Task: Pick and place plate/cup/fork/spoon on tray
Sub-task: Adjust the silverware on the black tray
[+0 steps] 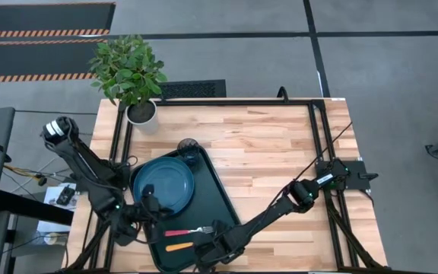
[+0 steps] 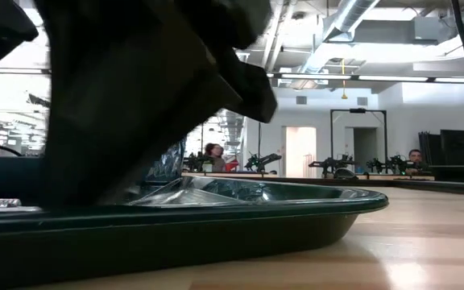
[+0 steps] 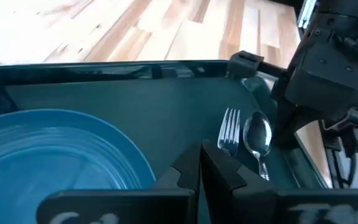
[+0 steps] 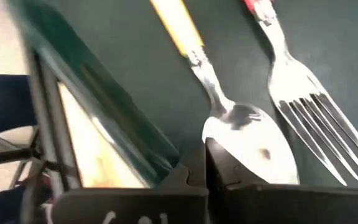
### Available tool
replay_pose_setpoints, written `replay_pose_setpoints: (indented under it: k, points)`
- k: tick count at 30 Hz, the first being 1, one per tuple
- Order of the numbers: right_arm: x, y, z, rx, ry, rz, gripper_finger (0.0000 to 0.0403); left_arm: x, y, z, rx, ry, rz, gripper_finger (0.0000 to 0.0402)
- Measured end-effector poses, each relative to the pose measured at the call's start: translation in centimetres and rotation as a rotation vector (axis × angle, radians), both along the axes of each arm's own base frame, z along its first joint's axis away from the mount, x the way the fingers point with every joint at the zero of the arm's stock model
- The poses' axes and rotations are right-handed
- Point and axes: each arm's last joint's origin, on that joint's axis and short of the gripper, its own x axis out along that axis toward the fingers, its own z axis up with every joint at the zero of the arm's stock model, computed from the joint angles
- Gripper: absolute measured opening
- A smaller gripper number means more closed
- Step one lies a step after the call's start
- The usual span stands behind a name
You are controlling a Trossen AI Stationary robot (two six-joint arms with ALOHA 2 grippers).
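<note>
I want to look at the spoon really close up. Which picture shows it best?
The right wrist view: the spoon fills it, shiny bowl and orange handle, beside the fork. The left wrist view shows only its bowl, the high view a tiny orange handle, the low view nothing.

Both hands shut, only the right low

Both arms crowd the tray's near end; the bare table beyond it is open.

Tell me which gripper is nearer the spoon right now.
Right. The right gripper, shut, sits right at the spoon bowl on the tray. The left gripper, also shut, is farther off, beside the plate.
</note>
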Motion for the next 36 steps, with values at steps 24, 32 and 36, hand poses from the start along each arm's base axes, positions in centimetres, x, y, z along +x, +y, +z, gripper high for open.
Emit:
replay_pose_setpoints:
  k: [24,32,36]
  points:
    - [-0.1,-0.9,-0.3,-0.055,0.038,-0.045,0.0008,0.4,-1.3,-0.9,-0.149,0.080,-0.077,0.0000]
    - [0.0,-0.9,-0.2,-0.064,0.014,-0.054,0.0008,-0.1,-1.9,-0.8,-0.206,0.070,-0.075,0.0000]
    - [-0.1,-0.6,-0.1,-0.052,0.007,-0.047,0.0008,-0.3,-2.1,-0.8,-0.222,0.068,-0.071,0.0000]
